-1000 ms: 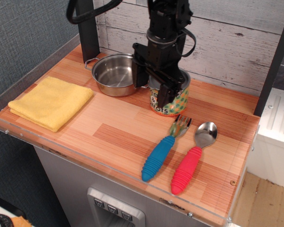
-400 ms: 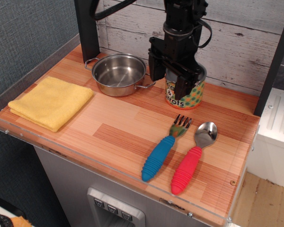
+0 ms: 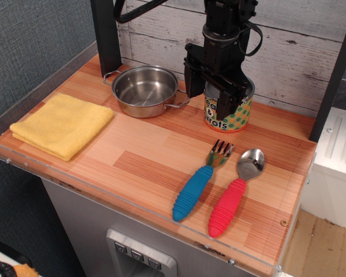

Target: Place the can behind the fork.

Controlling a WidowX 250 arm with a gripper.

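Note:
The can (image 3: 239, 118), a short tin with a yellow-orange, green-dotted label, stands upright at the back of the wooden table, close to the plank wall. My black gripper (image 3: 212, 95) comes down over it from above. Its fingers sit on either side of the can's left part and are wide open. The fork (image 3: 199, 183), with silver tines and a blue ribbed handle, lies in front of the can with its tines pointing toward it. A short gap separates the tines from the can.
A red-handled spoon (image 3: 233, 197) lies just right of the fork. A steel two-handled pot (image 3: 144, 89) stands left of the can, near the gripper. A folded yellow cloth (image 3: 63, 124) lies at the left. A black post (image 3: 106, 34) stands behind the pot.
My gripper has moved the can to the right and back, from beside the pot to a spot near the wall behind the fork. In the last step it shifted only slightly.

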